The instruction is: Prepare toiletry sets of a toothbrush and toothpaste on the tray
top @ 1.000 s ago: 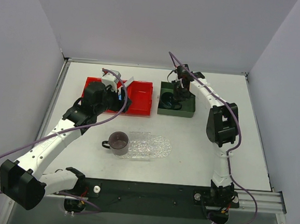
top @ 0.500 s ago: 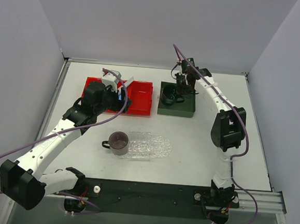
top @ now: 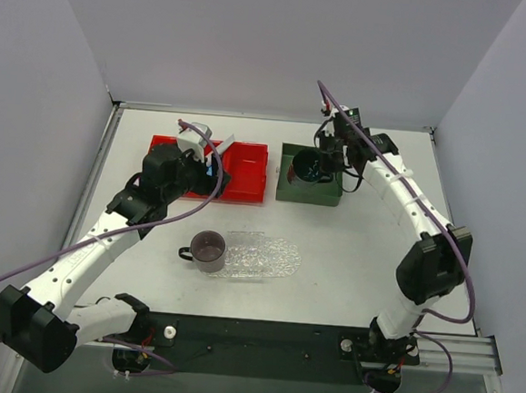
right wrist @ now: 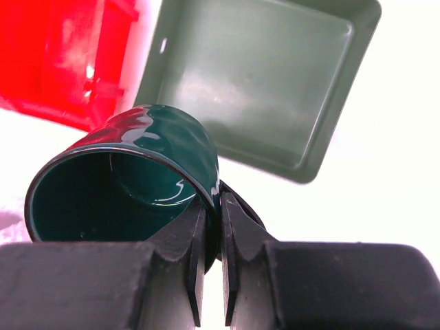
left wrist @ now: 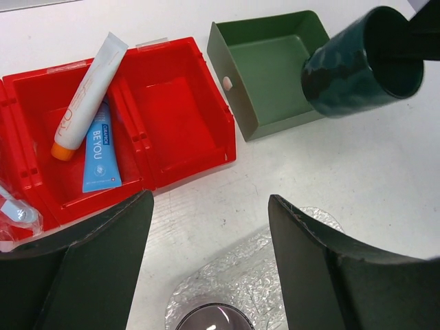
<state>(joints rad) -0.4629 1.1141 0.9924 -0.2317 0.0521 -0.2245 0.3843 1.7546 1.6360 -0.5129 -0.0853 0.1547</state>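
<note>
The toothpaste [left wrist: 86, 89], a white tube with an orange cap, lies in the middle compartment of the red bin [left wrist: 185, 103]. The light-blue tube [left wrist: 102, 148] lies beside it. My left gripper [left wrist: 210, 265] is open and empty, hovering between the red bin and the clear bumpy tray [left wrist: 282, 268]; in the top view it [top: 209, 169] is at the bin's near side. My right gripper [right wrist: 212, 227] is shut on the rim of a dark green cup [right wrist: 137, 158] and holds it tilted above the green bin [right wrist: 254, 75]. In the top view the tray [top: 267, 256] lies at the table's middle.
A dark purple cup [top: 208, 250] stands on the tray's left end. The green square bin [top: 309, 189] sits right of the red bin [top: 247, 172]. A clear wrapped item [left wrist: 14, 210] lies in the red bin's left compartment. Walls close the table on three sides.
My right gripper has lifted the dark green cup out of the green bin and swung it up and to the right. My left arm has barely moved.
</note>
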